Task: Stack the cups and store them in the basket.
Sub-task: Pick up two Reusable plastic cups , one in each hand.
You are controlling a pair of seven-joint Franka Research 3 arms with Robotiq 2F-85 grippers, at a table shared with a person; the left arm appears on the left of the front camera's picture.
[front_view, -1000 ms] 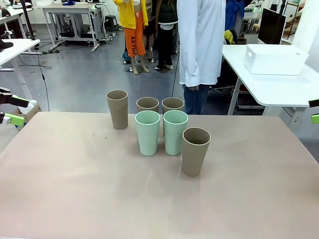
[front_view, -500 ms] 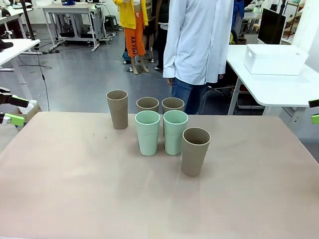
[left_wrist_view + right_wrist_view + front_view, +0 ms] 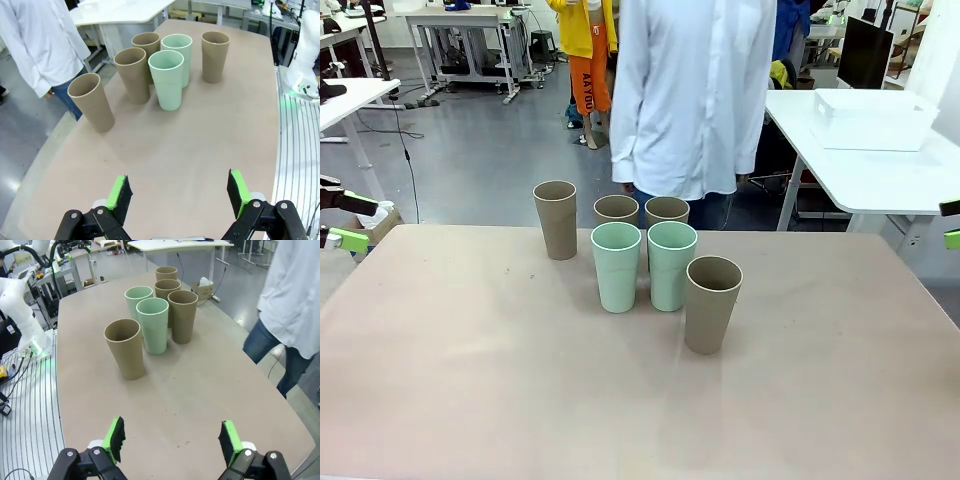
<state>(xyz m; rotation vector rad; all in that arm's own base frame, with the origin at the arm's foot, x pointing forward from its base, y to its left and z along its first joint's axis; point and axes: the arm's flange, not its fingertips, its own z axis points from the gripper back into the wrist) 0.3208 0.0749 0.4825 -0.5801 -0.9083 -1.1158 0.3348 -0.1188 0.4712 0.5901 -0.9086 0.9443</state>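
Observation:
Several tan cups and two mint green cups stand upright and apart near the middle of the table. Both mint cups (image 3: 617, 266) (image 3: 672, 264) sit side by side, with two tan cups (image 3: 616, 209) (image 3: 667, 209) behind them. One tan cup (image 3: 555, 219) stands off to the left and another (image 3: 712, 303) nearer on the right. The white basket (image 3: 873, 119) rests on a separate white table at the back right. My left gripper (image 3: 350, 222) (image 3: 179, 192) hangs open at the table's left edge, and my right gripper (image 3: 952, 223) (image 3: 172, 440) is open at the right edge. Both hold nothing.
A person in a white shirt (image 3: 695, 90) stands at the far side of the table, right behind the cups. The white side table (image 3: 860, 170) stands beyond a gap at the back right. Bare tabletop (image 3: 520, 380) stretches in front of the cups.
The person has stepped left and closer, now standing directly behind the cups. Cups and both grippers have not moved.

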